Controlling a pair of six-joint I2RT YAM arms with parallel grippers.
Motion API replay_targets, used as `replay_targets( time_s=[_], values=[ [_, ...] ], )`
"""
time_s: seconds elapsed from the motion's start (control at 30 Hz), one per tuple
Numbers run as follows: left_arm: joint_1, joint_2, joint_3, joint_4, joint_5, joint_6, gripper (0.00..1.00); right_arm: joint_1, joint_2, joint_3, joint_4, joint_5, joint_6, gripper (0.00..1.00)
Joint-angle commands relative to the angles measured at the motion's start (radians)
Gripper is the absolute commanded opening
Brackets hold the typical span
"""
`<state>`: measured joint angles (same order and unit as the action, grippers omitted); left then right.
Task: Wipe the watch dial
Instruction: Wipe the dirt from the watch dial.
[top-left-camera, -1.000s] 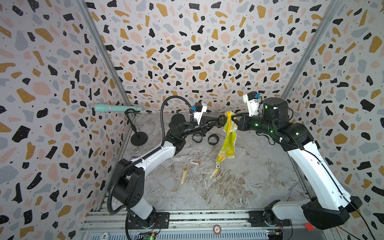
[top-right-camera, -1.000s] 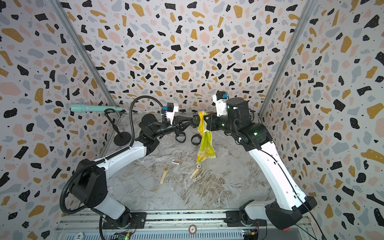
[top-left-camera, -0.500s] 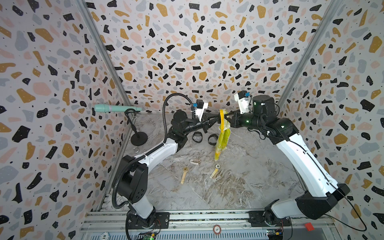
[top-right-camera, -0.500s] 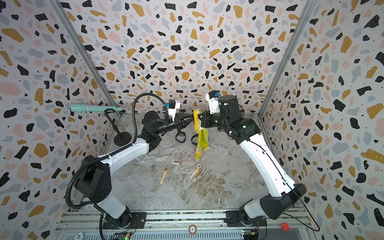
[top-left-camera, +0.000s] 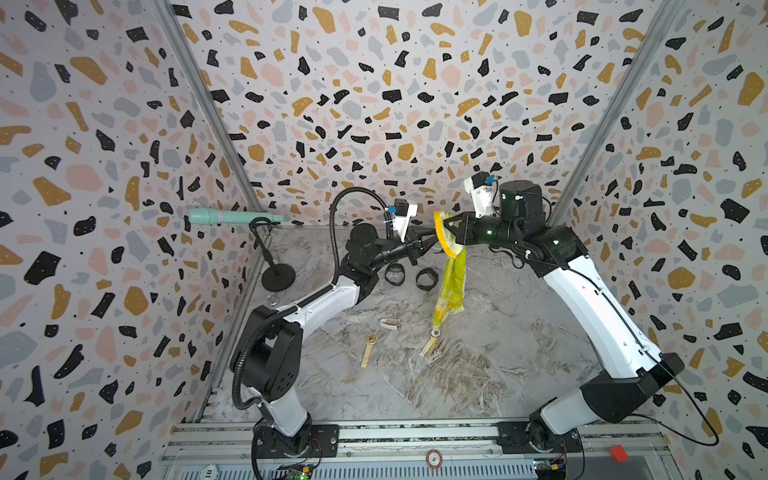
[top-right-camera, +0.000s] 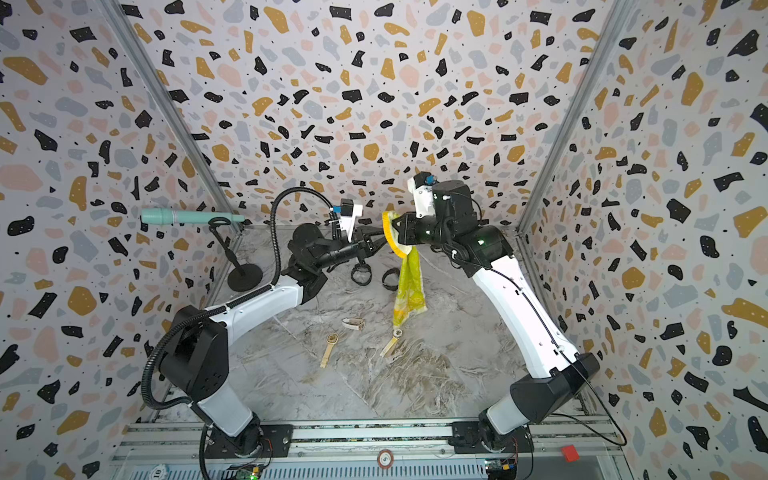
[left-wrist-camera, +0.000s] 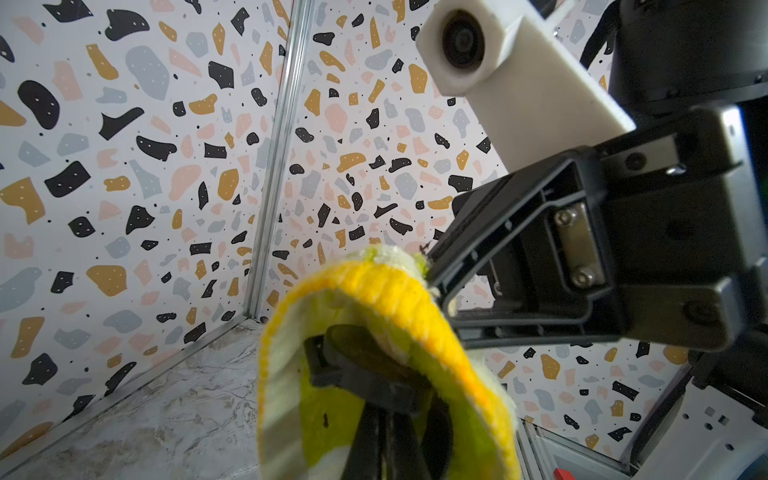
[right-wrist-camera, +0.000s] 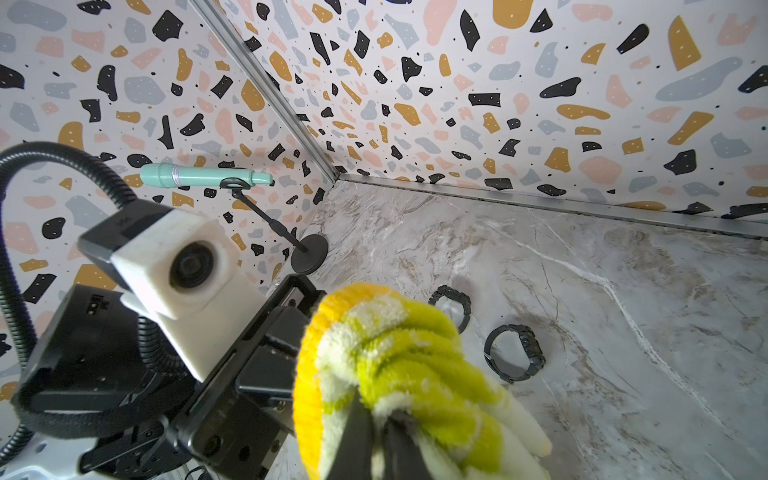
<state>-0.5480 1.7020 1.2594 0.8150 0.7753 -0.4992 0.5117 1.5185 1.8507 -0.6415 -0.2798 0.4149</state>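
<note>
Black watch (left-wrist-camera: 365, 374) is up in the air at the back of the cell, above the marble bench (top-left-camera: 415, 399). Left fingers (left-wrist-camera: 368, 436) are closed on it, clamping just below the case. Dial (left-wrist-camera: 353, 343) is dark, round and tilted, markings not readable.

Yellow-green cloth (left-wrist-camera: 395, 295) is folded over the dial like a hood, its orange-yellow hem curving around it. It touches the case on the far side. Right fingers (right-wrist-camera: 357, 436) are closed too, pinching the bunched cloth near its top.

In both top views the two arms meet tip to tip with the cloth (top-left-camera: 451, 282) between them and the held watch hidden behind it. The rest of the cloth hangs straight down. Its lower tip is just by the head of a tan-strap watch (top-left-camera: 431, 341) lying on the bench; can't tell if they touch.

Two more black watches (top-left-camera: 394, 274) (top-left-camera: 427, 278) sit on the bench under the left fingers (top-left-camera: 424, 243), side by side, not touching. A second tan-strap watch (top-left-camera: 368, 348) lies flat nearer the front. A small pale item (top-left-camera: 390, 324) lies between it and the cloth, too small to identify.

A teal microphone (top-left-camera: 232, 217) sits horizontal on a black stand (top-left-camera: 277, 277) in the left back corner, well apart from everything else.
</note>
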Motion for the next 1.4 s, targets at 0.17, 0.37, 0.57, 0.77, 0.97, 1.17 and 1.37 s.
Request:
replay_targets(
  time_s=[0.17, 0.37, 0.57, 0.77, 0.97, 1.17, 1.37],
  values=[
    [-0.033, -0.051, 0.045, 0.179, 0.073, -0.030, 0.00, -0.044, -0.011, -0.042, 0.019, 0.012, 0.027, 0.00],
    [-0.033, -0.062, 0.042, 0.186, 0.082, -0.038, 0.00, -0.082, -0.060, -0.093, 0.010, 0.033, 0.030, 0.00],
    [-0.032, -0.071, 0.016, 0.194, 0.093, -0.035, 0.00, -0.164, -0.128, -0.112, -0.025, 0.034, 0.016, 0.00],
    [-0.026, -0.080, 0.004, 0.169, 0.097, -0.018, 0.00, -0.227, -0.178, -0.120, -0.064, 0.030, -0.005, 0.00],
    [-0.024, -0.101, 0.006, 0.070, 0.091, 0.061, 0.00, -0.264, -0.217, -0.150, -0.072, 0.019, -0.010, 0.00],
    [-0.010, -0.122, -0.024, -0.085, 0.054, 0.142, 0.00, -0.282, -0.247, -0.191, -0.072, 0.013, -0.012, 0.00],
    [0.053, -0.114, -0.082, -0.224, 0.003, 0.143, 0.00, -0.288, -0.268, -0.239, -0.062, 0.009, -0.017, 0.00]
  ],
)
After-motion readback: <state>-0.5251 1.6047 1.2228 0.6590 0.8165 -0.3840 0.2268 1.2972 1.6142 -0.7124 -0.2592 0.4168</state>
